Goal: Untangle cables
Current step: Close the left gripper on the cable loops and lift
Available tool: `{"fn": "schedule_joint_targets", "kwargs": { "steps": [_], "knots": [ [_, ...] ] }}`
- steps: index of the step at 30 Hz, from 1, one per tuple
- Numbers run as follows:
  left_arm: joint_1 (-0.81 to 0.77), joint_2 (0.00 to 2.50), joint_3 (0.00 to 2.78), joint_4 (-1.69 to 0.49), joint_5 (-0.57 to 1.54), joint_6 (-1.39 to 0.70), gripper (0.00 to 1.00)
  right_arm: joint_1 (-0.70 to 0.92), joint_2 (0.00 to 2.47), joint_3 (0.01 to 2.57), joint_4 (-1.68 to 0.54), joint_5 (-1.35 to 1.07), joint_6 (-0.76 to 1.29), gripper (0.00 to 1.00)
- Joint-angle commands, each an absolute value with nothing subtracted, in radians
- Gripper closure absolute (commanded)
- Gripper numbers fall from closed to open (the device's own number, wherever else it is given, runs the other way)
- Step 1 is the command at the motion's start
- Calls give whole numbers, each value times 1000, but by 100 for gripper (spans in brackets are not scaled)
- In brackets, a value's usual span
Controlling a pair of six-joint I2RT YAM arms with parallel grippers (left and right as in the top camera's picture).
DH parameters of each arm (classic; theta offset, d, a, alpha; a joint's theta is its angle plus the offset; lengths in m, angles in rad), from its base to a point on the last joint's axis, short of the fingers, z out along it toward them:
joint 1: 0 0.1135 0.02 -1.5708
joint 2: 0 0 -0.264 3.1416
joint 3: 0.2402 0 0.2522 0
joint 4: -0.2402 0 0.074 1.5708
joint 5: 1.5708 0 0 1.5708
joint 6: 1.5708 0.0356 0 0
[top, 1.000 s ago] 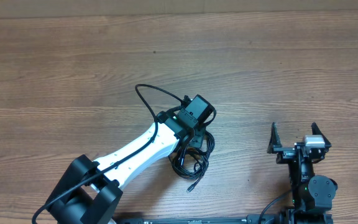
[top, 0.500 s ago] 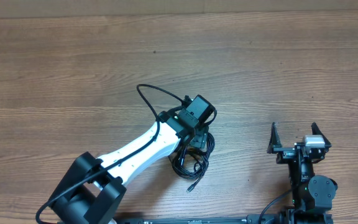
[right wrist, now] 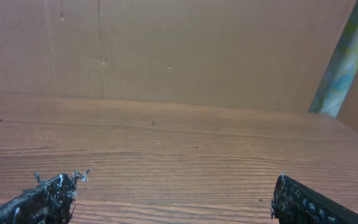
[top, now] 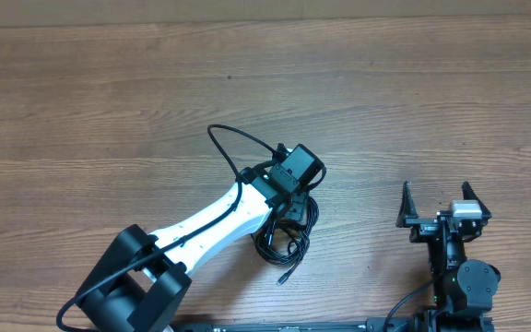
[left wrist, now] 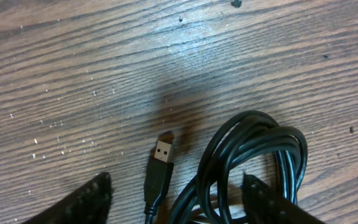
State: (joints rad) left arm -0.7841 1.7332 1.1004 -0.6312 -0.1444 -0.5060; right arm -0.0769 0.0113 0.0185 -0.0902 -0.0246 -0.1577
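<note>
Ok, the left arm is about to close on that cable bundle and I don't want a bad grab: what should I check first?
1. Left end effector open: ok, its fingers stand apart.
2. Cables between the fingers: ok, the loops and the USB plug lie in the gap.
3. Single strand isolated: not ok, several strands bunch together.
4. Plug's cord path through the bundle: cannot tell.
5. Right end effector open, away from the cables: ok.

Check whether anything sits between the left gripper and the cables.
Nothing visible does. The left gripper hangs open right over the cables; their loops and a USB plug lie on the bare table directly below it.
</note>
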Motion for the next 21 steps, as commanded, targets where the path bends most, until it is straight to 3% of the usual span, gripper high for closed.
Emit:
{"fn": "schedule_joint_targets", "kwargs": {
  "steps": [1, 3, 5, 16, 21],
  "knots": [
    [-788, 1747, 1121, -624, -165, -513, 46, -73, 10, 9, -84, -16, -154, 0],
    [-788, 1747, 1121, -619, -165, -513, 58, -73, 10, 9, -84, -16, -154, 0],
    [-788, 1747, 1121, -612, -168, -513, 62, -73, 10, 9, -84, -16, -154, 0],
    [-788, 1761, 1121, -597, -167, -513, 49, -73, 10, 9, -84, -16, -154, 0],
    [-788, 1809, 1121, -586, -129, -509, 65, -73, 10, 9, -84, -16, -154, 0]
  ]
}}
